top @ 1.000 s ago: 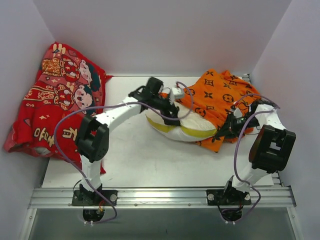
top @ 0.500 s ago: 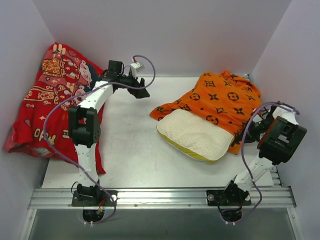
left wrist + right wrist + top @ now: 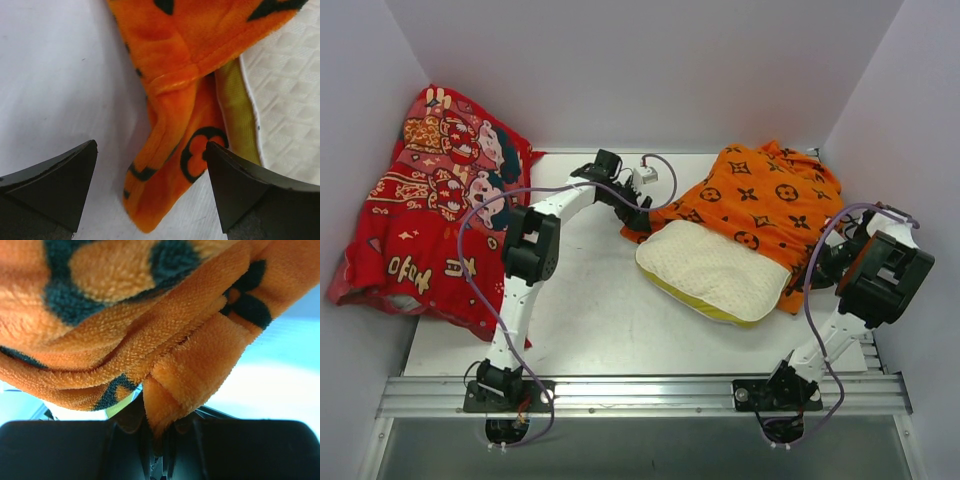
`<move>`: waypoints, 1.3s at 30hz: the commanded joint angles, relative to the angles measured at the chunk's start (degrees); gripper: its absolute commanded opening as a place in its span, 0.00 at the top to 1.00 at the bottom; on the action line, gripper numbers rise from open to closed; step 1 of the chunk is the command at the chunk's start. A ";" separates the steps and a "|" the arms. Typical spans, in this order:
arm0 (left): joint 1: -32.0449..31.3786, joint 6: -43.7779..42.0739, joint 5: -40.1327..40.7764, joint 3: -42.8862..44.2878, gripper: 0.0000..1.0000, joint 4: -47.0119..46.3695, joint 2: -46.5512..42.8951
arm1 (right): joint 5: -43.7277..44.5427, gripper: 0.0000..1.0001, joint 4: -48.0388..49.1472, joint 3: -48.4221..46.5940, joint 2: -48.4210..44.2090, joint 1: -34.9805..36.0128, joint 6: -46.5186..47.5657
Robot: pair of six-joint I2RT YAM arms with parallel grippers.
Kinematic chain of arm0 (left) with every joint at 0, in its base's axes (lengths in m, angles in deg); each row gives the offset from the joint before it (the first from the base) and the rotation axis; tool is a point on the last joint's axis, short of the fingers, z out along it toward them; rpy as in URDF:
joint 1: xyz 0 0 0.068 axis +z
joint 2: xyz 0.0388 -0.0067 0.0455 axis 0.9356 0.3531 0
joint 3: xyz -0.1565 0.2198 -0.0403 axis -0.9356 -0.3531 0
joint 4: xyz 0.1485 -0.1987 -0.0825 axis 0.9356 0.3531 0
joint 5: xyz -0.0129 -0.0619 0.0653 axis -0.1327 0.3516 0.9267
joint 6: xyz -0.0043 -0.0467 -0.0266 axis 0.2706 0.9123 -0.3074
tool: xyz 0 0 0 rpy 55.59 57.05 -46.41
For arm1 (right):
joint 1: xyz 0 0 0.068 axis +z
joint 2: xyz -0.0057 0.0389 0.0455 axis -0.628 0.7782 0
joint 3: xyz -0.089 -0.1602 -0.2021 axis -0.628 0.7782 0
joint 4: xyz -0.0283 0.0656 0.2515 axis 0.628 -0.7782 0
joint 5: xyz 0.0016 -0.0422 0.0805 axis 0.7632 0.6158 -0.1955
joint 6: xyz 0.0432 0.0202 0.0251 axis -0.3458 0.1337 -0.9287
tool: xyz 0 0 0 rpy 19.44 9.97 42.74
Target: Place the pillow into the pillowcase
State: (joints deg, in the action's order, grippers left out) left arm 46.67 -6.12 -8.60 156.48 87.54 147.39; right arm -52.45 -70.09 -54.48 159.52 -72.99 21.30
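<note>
Left wrist view is showing the left fingers [image 3: 636, 208] standing wide apart, gripping nothing, straddling a loose corner of the pillowcase [image 3: 170, 165] lying on the tabletop [image 3: 55, 75]. The pillow [image 3: 290, 100] is lying just beside one finger, its yellow-green band running under that corner. The right fingers [image 3: 160, 455] are pinching a fold of the case's hem. Closing here is risking catching the band or both layers, sealing the mouth. The shallow right pinch may be slipping once pulled.
</note>
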 commanded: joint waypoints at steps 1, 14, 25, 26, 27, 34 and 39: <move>-0.54 -3.04 -0.22 3.89 0.03 2.36 0.44 | 0.14 1.00 -5.84 -0.42 -1.27 -0.02 3.44; 6.91 2.72 -20.14 2.22 1.00 18.45 -15.07 | -24.09 1.00 -24.21 -15.86 -10.84 -1.24 19.00; 21.86 78.46 -20.62 6.52 1.00 -47.51 -34.02 | -52.58 1.00 22.68 -39.82 -22.70 -2.92 -45.80; 22.04 80.08 -19.31 7.75 1.00 -48.69 -34.63 | -51.46 1.00 37.34 -31.87 -26.90 -2.66 -58.57; 21.60 76.88 -17.73 7.59 1.00 -48.62 -35.94 | -50.32 1.00 74.21 -27.01 -28.85 -2.48 -71.66; 19.40 75.09 -15.17 4.58 1.00 -49.41 -42.36 | -49.35 1.00 118.97 -21.15 -24.48 -0.54 -116.09; 20.90 76.59 -14.37 11.02 1.00 -49.50 -44.38 | -46.71 1.00 103.85 -38.81 -22.63 -3.88 -110.73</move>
State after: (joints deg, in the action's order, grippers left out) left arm 65.70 68.48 -27.33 162.38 43.22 105.60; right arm -103.42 27.13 -83.64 139.95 -74.17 -83.97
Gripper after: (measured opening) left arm 0.019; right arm 0.062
